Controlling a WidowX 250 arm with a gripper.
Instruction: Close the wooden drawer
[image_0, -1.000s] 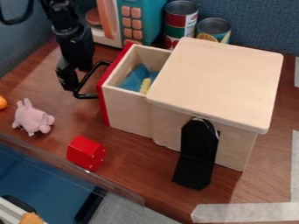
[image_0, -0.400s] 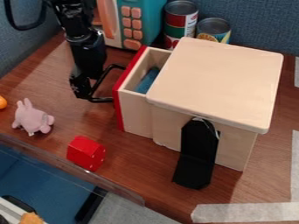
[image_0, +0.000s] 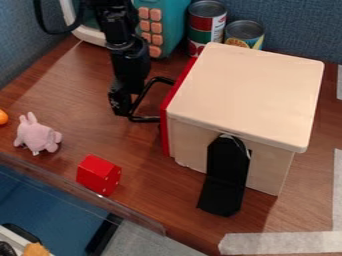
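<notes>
- My gripper (image_0: 121, 102) is hanging at the outer side of the black handle (image_0: 145, 119), pointing down. From here I'm not managing to make out its grip: apart, together or clamped, I cannot tell.
- My arm (image_0: 131, 57) is coming in from the top edge, left of centre, a black cable (image_0: 48, 30) looping beside it.
- The handle is standing out from the drawer's red front (image_0: 166, 112) in a bent loop.
- The wooden drawer (image_0: 171, 142) is sitting almost wholly inside its box. A thin pale strip of its side is showing between the red front and the box.
- The wooden box (image_0: 250, 90) is resting on the brown tabletop (image_0: 73, 100), its pale lid facing up, corners rounded.
- A black flap (image_0: 224, 185) is lying against the box's near side, its lower part spreading onto the tabletop.
- A red block (image_0: 99, 175), house-shaped, is sitting near the table's front edge, between the box and a pink plush toy (image_0: 37, 135).
- Something round and orange (image_0: 3, 117) is peeking in at the left edge of the view.
- Behind the arm, a teal toy microwave (image_0: 162, 20) with orange buttons is standing, partly hidden.
- Two cans, one taller (image_0: 206, 25) and one shorter (image_0: 244, 35), are standing upright behind the box, close together.
- Pale tape is running along the tabletop's near right part (image_0: 280, 243), with another strip (image_0: 338, 190) at the right edge.
- A blue-grey panel (image_0: 294, 25) is rising behind it all.
</notes>
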